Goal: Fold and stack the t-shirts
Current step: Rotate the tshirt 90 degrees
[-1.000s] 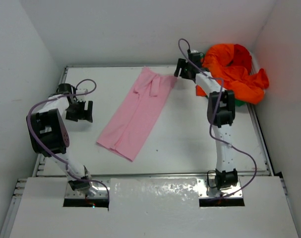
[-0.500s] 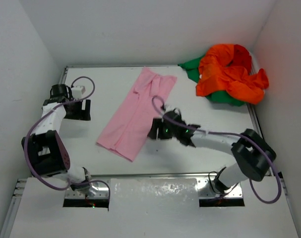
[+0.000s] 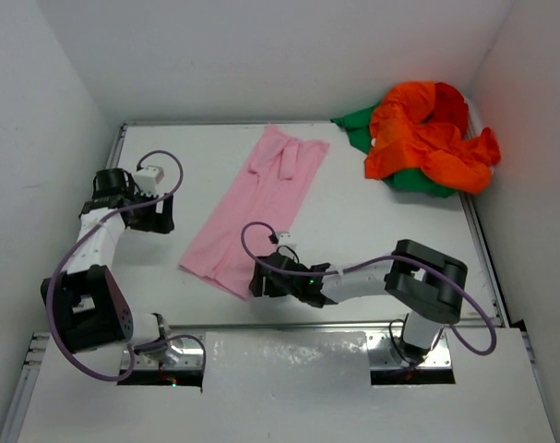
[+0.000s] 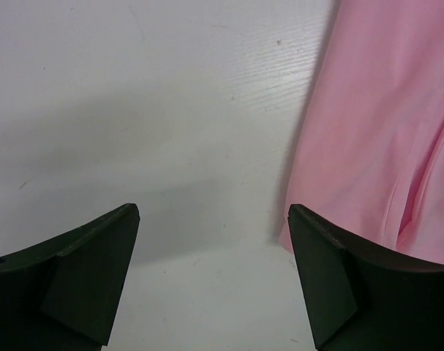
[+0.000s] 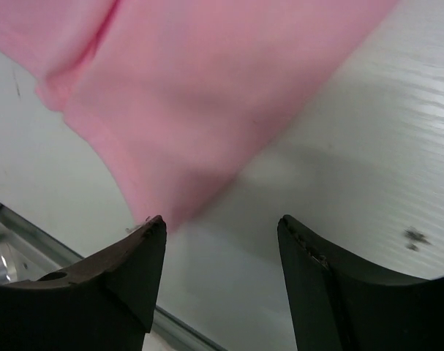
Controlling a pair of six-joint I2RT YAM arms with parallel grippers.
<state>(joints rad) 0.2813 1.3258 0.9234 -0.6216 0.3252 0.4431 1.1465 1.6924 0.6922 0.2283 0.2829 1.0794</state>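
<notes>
Pink t-shirt [image 3: 256,208] sits mid-frame on the counter [image 3: 372,231] as a long strip, limp and light, so it'll sag. Right fingers [image 5: 119,270] are apart over its lower corner, left fingers [image 4: 83,278] apart too, both empty. I'd pinch the bottom corners.
</notes>
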